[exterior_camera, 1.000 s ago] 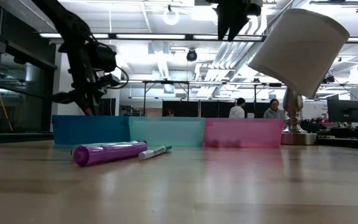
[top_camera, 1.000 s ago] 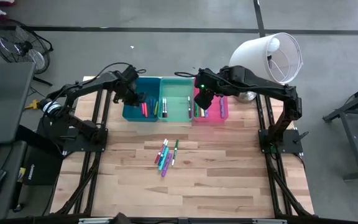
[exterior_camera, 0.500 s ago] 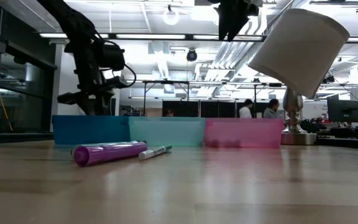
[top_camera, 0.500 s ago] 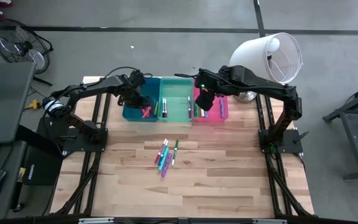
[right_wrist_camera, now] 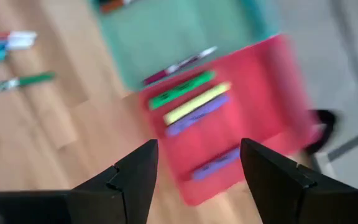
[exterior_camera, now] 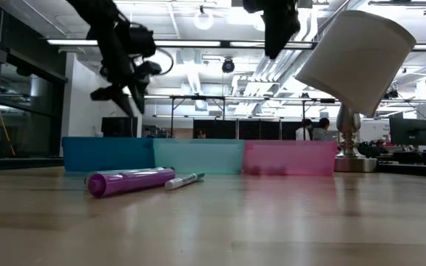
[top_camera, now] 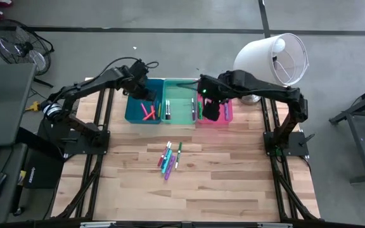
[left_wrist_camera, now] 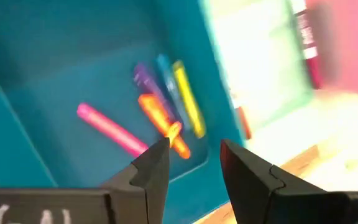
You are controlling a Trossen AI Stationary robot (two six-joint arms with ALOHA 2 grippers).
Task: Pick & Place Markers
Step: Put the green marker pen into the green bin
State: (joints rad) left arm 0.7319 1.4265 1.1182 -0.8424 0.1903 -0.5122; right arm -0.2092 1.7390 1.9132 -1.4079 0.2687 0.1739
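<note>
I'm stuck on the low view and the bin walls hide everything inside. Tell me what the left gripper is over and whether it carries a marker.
Observer: The left gripper hangs over the blue bin, fingers apart, nothing between them.
Operator: List what lies in that bin.
Observer: A pink marker, an orange marker, plus yellow, teal and purple ones side by side.
Operator: Now place the right gripper.
Observer: The right gripper is open and empty above the pink bin.
Operator: Report what remains on the table.
Observer: A loose cluster of markers lies mid-table.
</note>
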